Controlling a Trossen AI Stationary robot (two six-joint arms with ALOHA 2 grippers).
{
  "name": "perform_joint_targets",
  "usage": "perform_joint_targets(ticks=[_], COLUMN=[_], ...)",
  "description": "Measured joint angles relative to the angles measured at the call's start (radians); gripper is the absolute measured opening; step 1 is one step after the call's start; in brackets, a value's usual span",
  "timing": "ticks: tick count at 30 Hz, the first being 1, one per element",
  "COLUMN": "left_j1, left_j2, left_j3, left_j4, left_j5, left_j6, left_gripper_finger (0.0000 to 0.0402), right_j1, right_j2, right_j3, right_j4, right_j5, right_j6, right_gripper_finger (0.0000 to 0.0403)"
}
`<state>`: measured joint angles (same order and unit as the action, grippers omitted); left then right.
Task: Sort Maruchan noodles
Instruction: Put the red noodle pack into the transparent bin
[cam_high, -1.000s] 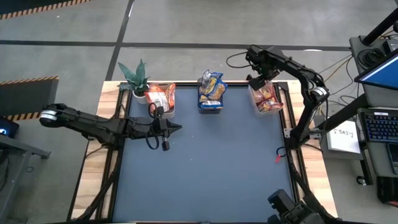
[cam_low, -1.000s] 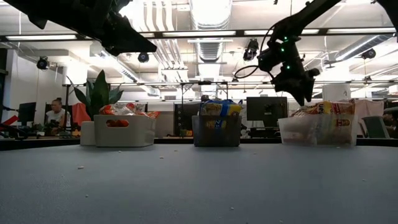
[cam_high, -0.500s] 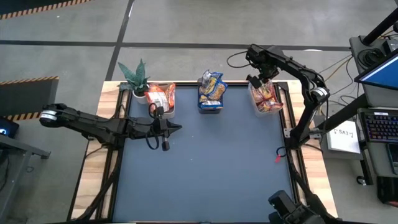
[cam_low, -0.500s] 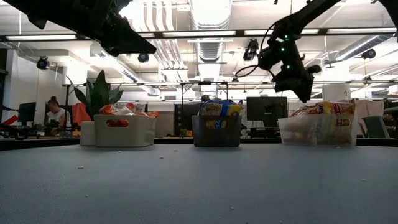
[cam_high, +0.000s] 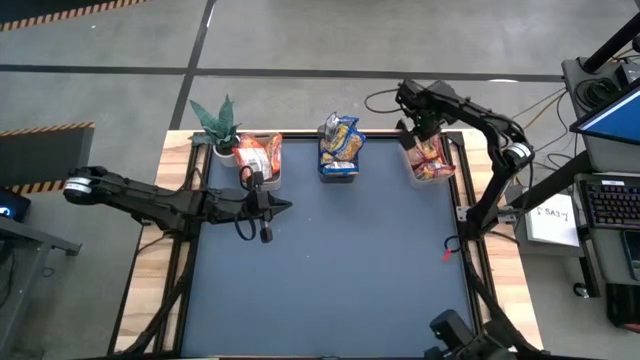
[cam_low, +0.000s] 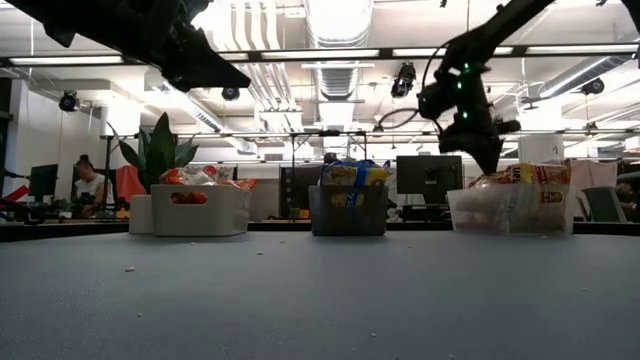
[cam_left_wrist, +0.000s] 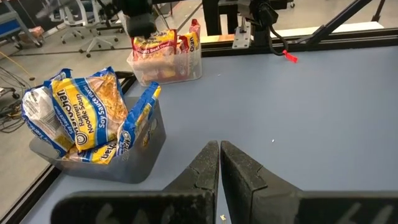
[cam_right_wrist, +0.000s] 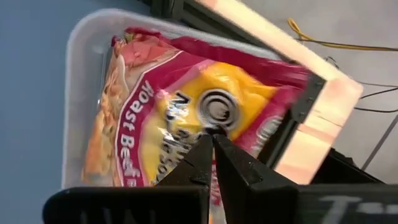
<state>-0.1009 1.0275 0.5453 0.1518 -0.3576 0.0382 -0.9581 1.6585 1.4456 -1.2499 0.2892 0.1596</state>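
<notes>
All the Maruchan noodles (cam_high: 341, 140) already sit in the three bins (cam_high: 430, 158) beyond my fingers, none on the table (cam_high: 330, 270). My right gripper (cam_right_wrist: 211, 144), fingers pressed together, hangs just over the red roast beef packet (cam_right_wrist: 180, 106); dipping lower could snag or crush it. My left gripper (cam_left_wrist: 220, 155), also closed, waits over the table

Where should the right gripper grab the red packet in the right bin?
Judging by its pose, the red packet is best taken by its upper edge, from straight above. It lies in the right bin with the walls close around it, so a side approach looks blocked. The right gripper hangs over it, fingers shut; it would need to open first. The left gripper waits over the table.
</notes>
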Motion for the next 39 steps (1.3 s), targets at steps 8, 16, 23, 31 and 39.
perform_joint_targets(ticks=[8, 16, 23, 31, 39], left_j1=[0.000, 0.000, 0.000, 0.000, 0.000], left_j2=[0.000, 0.000, 0.000, 0.000, 0.000], left_j3=[0.000, 0.000, 0.000, 0.000, 0.000], left_j4=[0.000, 0.001, 0.001, 0.000, 0.000], left_j5=[0.000, 0.000, 0.000, 0.000, 0.000], left_j6=[-0.003, -0.003, -0.003, -0.003, -0.003], left_gripper_finger=[0.0000, 0.0000, 0.0000, 0.0000, 0.0000], right_j1=[0.000, 0.000, 0.002, 0.002, 0.005], right_j2=[0.001, 0.000, -0.002, 0.010, -0.040], right_j3=[-0.177, -0.167, -0.118, -0.204, -0.181], right_j4=[0.172, 0.142, 0.176, 0.279, 0.151], right_j5=[0.004, 0.020, 0.024, 0.030, 0.039], right_j6=[-0.014, -0.022, -0.012, -0.016, -0.026], right_gripper_finger=[0.0008, 0.0008, 0.0008, 0.0008, 0.0008])
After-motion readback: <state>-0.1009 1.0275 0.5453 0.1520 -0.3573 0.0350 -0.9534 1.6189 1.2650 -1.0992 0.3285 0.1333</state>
